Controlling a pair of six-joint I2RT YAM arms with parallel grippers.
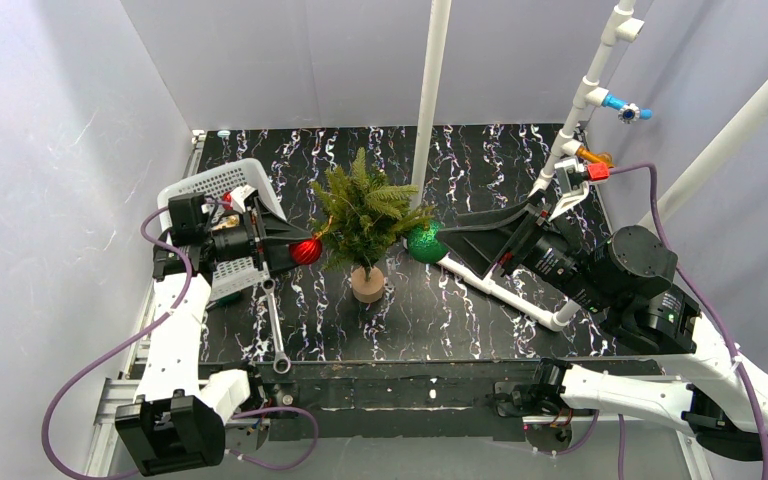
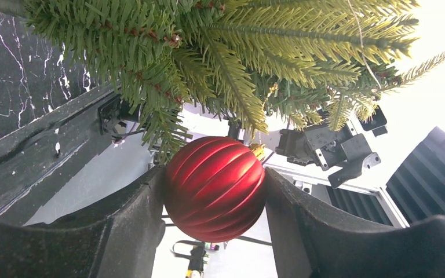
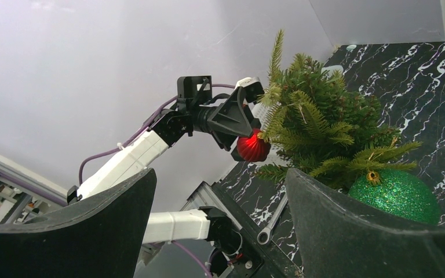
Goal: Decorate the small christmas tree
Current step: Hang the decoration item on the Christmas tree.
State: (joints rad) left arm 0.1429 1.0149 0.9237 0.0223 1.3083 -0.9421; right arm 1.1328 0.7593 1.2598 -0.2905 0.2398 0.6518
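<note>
Two baubles noted. Left hand [image 1: 298, 250] grasps red bauble [image 2: 214, 197] against branches of the small christmas tree [image 1: 365, 215], evidently for hanging; right hand [image 3: 219, 176] released beside green bauble [image 3: 397, 194], apparently hung.

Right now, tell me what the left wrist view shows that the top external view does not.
Only the left wrist view: the left gripper clamping the two sides of the red ornament. Only the top external view: the green ornament, the white basket and the wrench. Both: the red ornament at the tree's branches.
</note>
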